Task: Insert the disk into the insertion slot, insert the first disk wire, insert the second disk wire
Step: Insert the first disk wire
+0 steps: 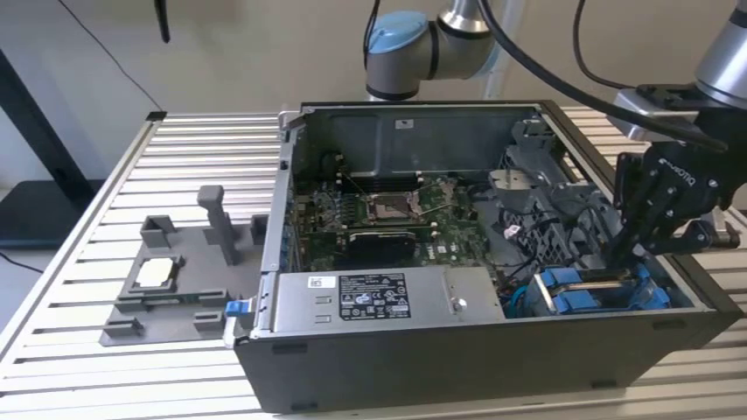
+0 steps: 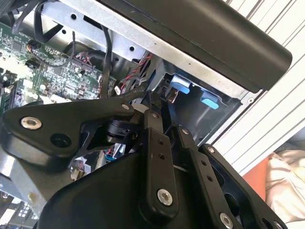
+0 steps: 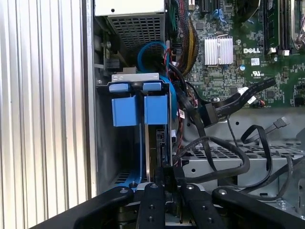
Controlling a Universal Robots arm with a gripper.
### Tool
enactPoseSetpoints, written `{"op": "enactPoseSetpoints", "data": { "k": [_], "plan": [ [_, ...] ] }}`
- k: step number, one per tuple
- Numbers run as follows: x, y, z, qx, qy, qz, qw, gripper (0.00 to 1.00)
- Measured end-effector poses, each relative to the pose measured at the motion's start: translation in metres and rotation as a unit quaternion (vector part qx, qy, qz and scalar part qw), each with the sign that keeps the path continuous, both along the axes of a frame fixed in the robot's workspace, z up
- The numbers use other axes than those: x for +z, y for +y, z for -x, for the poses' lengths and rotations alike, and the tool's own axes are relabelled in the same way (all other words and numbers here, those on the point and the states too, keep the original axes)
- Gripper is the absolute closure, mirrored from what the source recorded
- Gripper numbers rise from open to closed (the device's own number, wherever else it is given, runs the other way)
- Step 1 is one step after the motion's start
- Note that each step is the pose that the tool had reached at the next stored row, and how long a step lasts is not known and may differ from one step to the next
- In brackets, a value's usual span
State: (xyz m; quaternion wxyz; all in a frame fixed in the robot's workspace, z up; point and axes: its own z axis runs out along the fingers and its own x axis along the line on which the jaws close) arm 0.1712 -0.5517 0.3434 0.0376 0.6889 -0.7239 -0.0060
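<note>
With the gripper [image 3: 167, 172] apparently pinched shut on a disk wire's connector, the job is holding it square to the disk's port [image 3: 112, 152] and pressing evenly.

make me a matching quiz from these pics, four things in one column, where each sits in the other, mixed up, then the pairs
Things
1. disk
2. hand
3. grey fixture
4. processor socket

Places
A. on the slatted table, at the exterior view's left of the case
B. middle of the green board
C. in the insertion slot, case corner at the exterior view's right
D. just above that slot, reaching into the case

Pairs: 1-C, 2-D, 3-A, 4-B
</note>
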Motion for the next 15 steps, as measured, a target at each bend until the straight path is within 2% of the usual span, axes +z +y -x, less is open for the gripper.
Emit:
{"op": "enactPoseSetpoints", "data": {
  "k": [15],
  "plan": [
    [-0.0053, 0.0, 0.0, 0.0, 0.0, 0.0006, 1.0, 0.81]
  ]
}}
